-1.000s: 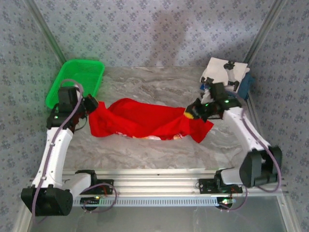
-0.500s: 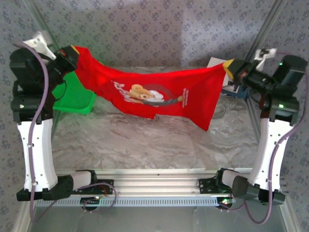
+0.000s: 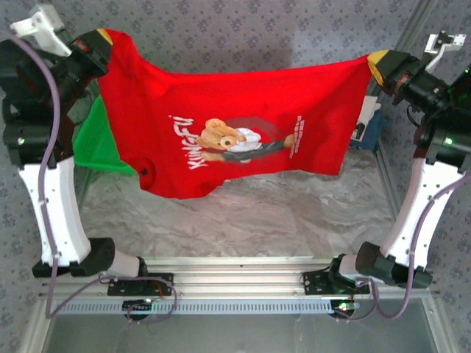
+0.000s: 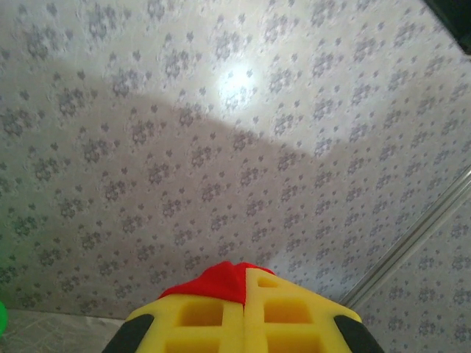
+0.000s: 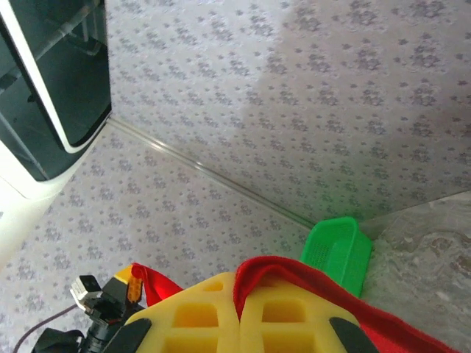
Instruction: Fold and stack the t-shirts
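At the upper left our left gripper pinches one corner of the red tee, which hangs spread across the middle above the table, and at the upper right our right gripper pinches the other, so we should lower both sides together.

The red tee hangs like a curtain, and it's hiding plenty!
In the top view it covers most of the green basket at the left and all but a sliver of the folded tees at the right. The small white lettering beside the bear print is too tiny to read. In the wrist views, the left gripper and right gripper have their yellow jaws cut off by the bottom edge, cloth pinched between, most of the rest of it out of frame.
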